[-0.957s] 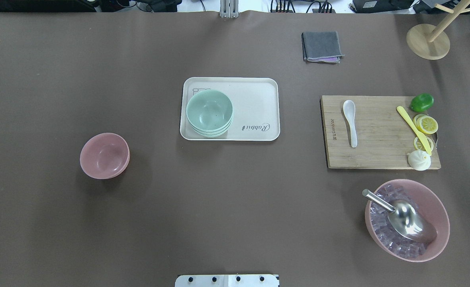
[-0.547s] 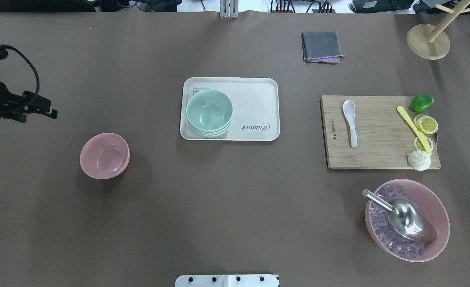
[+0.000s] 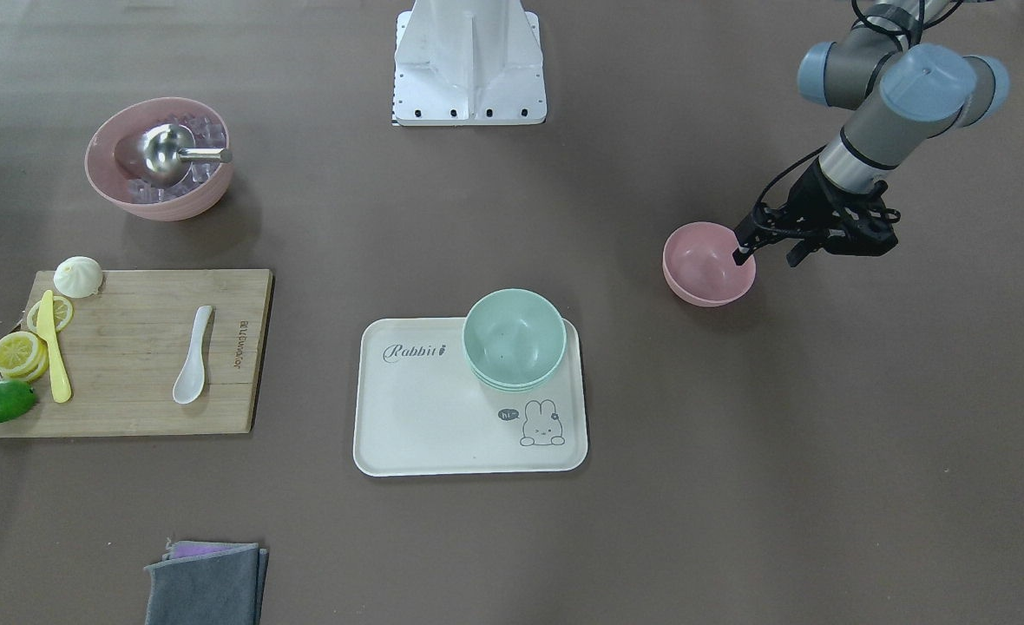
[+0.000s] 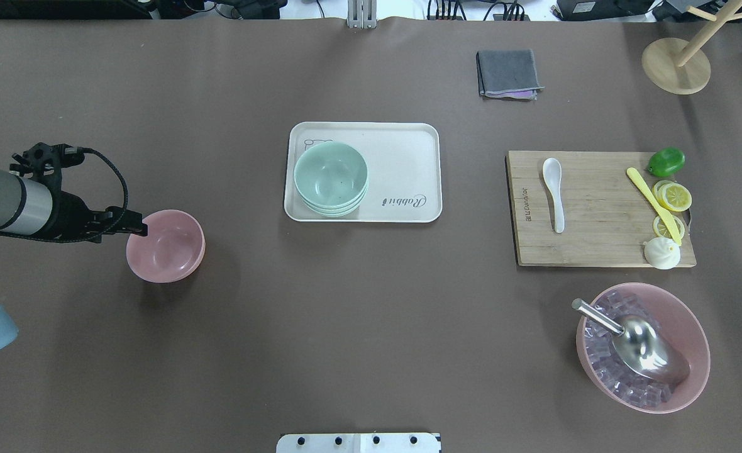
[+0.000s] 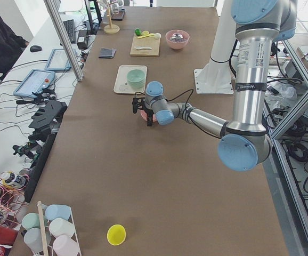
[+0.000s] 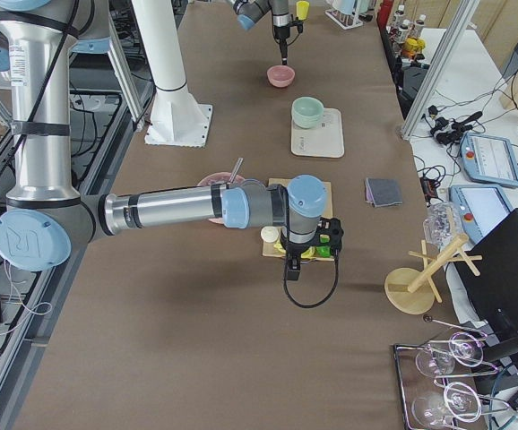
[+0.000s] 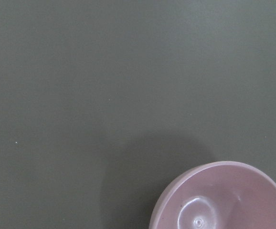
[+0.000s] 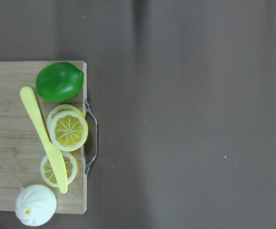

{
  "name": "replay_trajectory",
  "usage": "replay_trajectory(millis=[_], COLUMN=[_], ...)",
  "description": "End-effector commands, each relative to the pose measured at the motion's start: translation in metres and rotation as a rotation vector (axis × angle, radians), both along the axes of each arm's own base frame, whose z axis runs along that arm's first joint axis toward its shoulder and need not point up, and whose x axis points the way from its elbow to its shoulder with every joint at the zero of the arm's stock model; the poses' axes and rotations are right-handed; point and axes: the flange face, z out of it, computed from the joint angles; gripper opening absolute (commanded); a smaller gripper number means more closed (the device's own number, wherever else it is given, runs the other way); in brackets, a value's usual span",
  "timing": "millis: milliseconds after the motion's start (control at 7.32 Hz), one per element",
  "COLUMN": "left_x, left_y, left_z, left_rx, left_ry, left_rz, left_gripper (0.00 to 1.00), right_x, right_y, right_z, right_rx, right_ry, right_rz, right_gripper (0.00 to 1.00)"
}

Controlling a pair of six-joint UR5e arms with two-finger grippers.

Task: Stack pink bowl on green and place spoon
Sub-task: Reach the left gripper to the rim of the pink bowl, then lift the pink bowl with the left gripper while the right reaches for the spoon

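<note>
Pink bowl sits on the table, well apart from the green bowl on the white tray, and my left gripper hangs at its rim with fingers apart, clamped on nothing. I think one finger should go inside the wall and one outside before I close gently and lift straight, or the bowl may tip.

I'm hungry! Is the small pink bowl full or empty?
Empty. The small pink bowl shows only its bare, smooth inside from overhead.
</note>
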Motion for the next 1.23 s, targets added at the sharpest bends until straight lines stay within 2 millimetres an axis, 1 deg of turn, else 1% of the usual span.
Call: replay_trajectory(millis=[0,137,273,410,547,683,820,957,1093], left_x=[0.012,0.012,0.01,0.009,0.009,0.011,-0.002,-0.036,-0.062], left_y=[-0.004,-0.003,-0.002,-0.001,-0.001,0.005,0.005,-0.009,-0.024], left_z=[0.002,0.002,0.002,0.004,0.006,0.0,-0.017,-0.037,-0.051], left_rx=[-0.007,-0.003,-0.002,-0.003,-0.006,-0.035,-0.079,-0.089,-0.096], left_ry=[-0.002,-0.001,-0.002,-0.003,-0.007,0.029,0.11,0.168,0.212], left_rz=[0.009,0.015,0.016,0.02,0.02,0.078,0.157,0.153,0.146], left_gripper=[0.66,0.38,0.21,0.0,0.0,0.0,0.0,0.0,0.0], right_x=[0.0,0.0,0.0,0.0,0.0,-0.001,-0.003,-0.007,-0.018], right_y=[-0.001,-0.001,-0.001,-0.002,-0.002,-0.008,-0.018,-0.026,-0.043], right_z=[0.0,0.0,-0.001,-0.001,-0.001,-0.008,-0.02,-0.036,-0.067], right_rx=[0.0,0.0,0.001,0.003,0.001,0.013,0.023,0.036,0.023], right_ry=[0.0,0.0,0.0,0.001,0.0,-0.007,-0.028,-0.08,-0.106], right_rz=[-0.001,-0.001,-0.001,0.0,-0.001,0.0,-0.001,-0.001,0.035], right_gripper=[1.0,1.0,1.0,1.0,1.0,1.0,1.0,1.0,1.0])
